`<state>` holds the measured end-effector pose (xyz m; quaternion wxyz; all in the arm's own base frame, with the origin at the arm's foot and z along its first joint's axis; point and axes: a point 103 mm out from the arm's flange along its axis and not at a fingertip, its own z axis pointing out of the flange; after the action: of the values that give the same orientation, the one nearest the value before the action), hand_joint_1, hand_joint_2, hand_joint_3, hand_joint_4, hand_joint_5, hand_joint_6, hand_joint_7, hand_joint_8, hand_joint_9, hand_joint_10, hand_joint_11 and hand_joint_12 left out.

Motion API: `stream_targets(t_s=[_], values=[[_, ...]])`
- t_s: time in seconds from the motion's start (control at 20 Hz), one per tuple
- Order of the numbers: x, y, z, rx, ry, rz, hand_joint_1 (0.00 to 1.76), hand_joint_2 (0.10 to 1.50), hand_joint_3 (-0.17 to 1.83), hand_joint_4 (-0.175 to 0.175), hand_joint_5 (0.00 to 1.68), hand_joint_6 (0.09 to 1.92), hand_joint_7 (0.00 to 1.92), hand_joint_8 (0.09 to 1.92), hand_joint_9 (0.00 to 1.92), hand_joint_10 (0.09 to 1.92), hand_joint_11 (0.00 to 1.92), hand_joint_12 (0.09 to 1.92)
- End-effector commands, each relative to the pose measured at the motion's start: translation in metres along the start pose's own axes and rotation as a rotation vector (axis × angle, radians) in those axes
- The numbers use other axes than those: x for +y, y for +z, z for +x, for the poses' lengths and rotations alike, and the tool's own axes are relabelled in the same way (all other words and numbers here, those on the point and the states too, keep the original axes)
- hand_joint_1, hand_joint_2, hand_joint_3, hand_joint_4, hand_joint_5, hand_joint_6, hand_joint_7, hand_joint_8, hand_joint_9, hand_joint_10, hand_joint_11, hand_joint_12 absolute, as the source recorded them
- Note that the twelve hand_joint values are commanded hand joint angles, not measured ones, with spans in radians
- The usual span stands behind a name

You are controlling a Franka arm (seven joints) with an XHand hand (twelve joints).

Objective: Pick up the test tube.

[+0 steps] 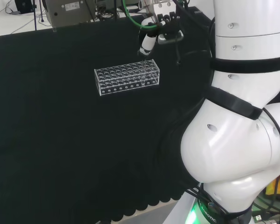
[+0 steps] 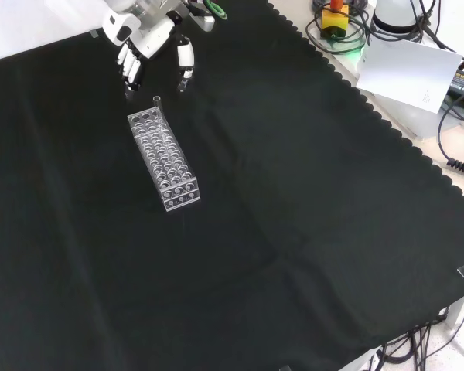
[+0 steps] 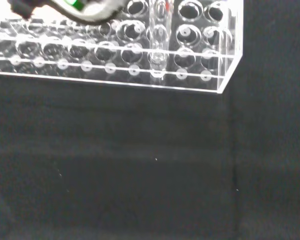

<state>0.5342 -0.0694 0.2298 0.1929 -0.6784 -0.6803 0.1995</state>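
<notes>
Hand [image 2: 151, 46], fingers relaxed and spread, empty, poised above the far end of the clear rack [image 2: 163, 160] on the black-clothed tabletop [image 2: 309, 201]. The front view shows the test tube [image 2: 156, 104] upright in the rack's third row from the end nearest the hand, its rim above the rack top. The wrist view resolves the tube's lower part within a hole near the rack's end wall; the head view shows the rack's long side.

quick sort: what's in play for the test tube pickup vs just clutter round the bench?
In play:
- test tube, upright in the far end of the rack in the front view
- clear rack holding it
- hand, fingers relaxed, above that end, not touching the tube

Clutter:
- white paper sheet off the cloth's edge
- cables beside it
- grey equipment box behind the bench
</notes>
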Motion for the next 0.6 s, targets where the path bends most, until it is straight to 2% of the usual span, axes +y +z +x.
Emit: stream_targets(t_s=[0.05,0.25,0.6], values=[[0.005,0.007,0.002,-0.022,-0.016,-0.006,0.99,0.62,0.62,-0.113,0.37,0.39,0.57,0.91,0.52,0.85,0.31,1.46],[0.011,0.011,0.007,-0.030,-0.028,-0.015,1.03,0.58,0.69,-0.125,0.39,0.65,0.64,0.92,0.59,0.83,0.35,1.45],[0.025,0.015,0.012,-0.051,-0.035,-0.020,1.06,0.56,0.72,-0.138,0.46,0.81,0.77,0.91,0.69,0.80,0.41,1.42]])
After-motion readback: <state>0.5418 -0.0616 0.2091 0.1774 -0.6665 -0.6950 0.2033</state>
